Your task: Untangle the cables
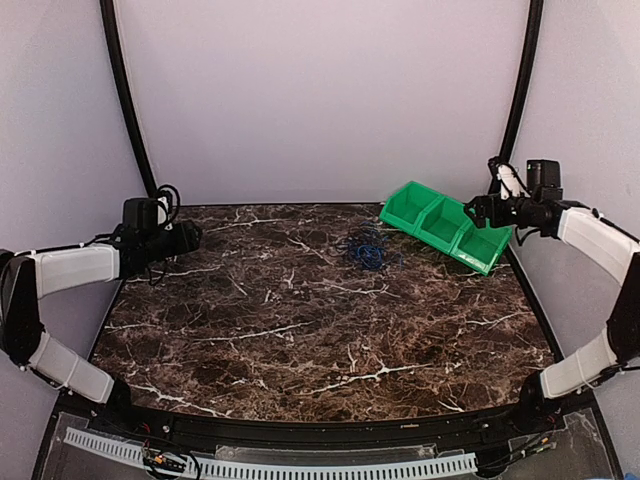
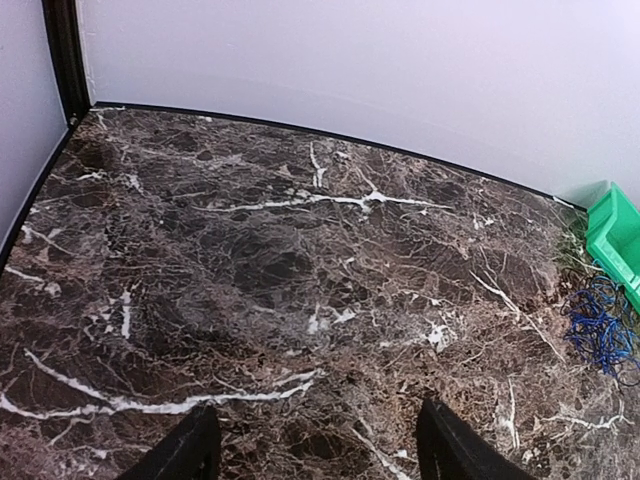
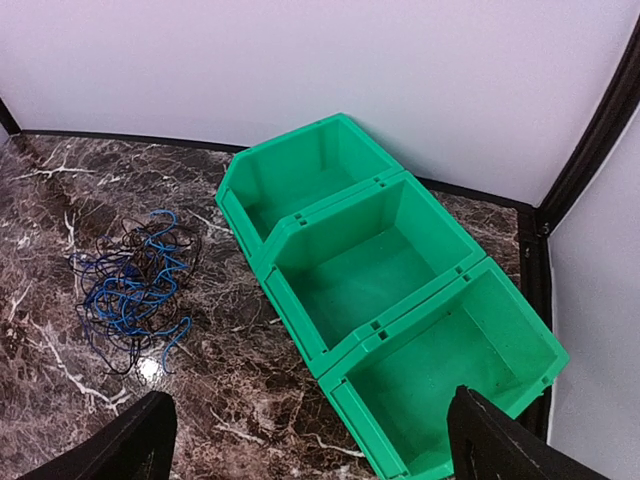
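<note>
In the overhead view the left claw (image 1: 188, 237) sits at the middle left of the frame, partly open and empty, with a long stretch of dark marble desk (image 1: 280, 330) between it and the cables (image 1: 368, 248). The cables are a loose blue and black clump lying flat just right of centre, with no clear long axis, near the left end of a row of three green bins (image 1: 445, 225). The right claw (image 1: 478, 208), spread wide and also empty, hangs at the upper right above the bins and looks the nearer arm, the clump lying to its left in the frame.
</note>
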Available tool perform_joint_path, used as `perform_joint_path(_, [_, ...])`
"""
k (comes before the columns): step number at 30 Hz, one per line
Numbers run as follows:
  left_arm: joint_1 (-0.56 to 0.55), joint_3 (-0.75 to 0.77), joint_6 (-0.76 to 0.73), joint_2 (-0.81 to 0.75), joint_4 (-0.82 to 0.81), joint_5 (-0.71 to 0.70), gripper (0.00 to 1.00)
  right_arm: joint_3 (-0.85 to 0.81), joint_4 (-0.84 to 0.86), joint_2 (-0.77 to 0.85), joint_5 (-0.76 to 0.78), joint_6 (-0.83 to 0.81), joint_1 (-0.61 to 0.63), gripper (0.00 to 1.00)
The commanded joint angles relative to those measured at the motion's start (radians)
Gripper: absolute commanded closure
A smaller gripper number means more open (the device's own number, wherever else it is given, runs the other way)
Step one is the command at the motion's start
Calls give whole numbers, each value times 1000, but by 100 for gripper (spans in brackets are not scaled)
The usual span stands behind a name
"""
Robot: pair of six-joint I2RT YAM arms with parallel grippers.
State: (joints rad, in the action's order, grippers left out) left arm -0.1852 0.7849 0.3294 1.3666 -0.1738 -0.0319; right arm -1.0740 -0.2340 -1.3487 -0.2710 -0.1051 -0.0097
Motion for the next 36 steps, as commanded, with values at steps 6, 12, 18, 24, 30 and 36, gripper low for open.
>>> perform_joint_path(6, [-17,41,-54,62,-72,193,29,-85,-10,-208,-40,-249,160,9])
perform_joint_path(12, [-93,92,-106,129,13,218,31,-241,-19,-439,-9,-309,294,14])
perform_joint_path(18, [-204,137,-187,185,83,239,31,-413,-23,-646,-58,-295,357,15])
perform_joint_path(24, [-261,135,-206,179,91,290,28,-582,-46,-801,-68,-256,388,14])
perform_joint_path(30, [-271,132,-187,167,79,356,28,-724,-133,-942,-193,-217,391,12])
perform_joint_path(36, [-283,126,-138,140,62,382,28,-678,-203,-942,-362,-228,429,25])
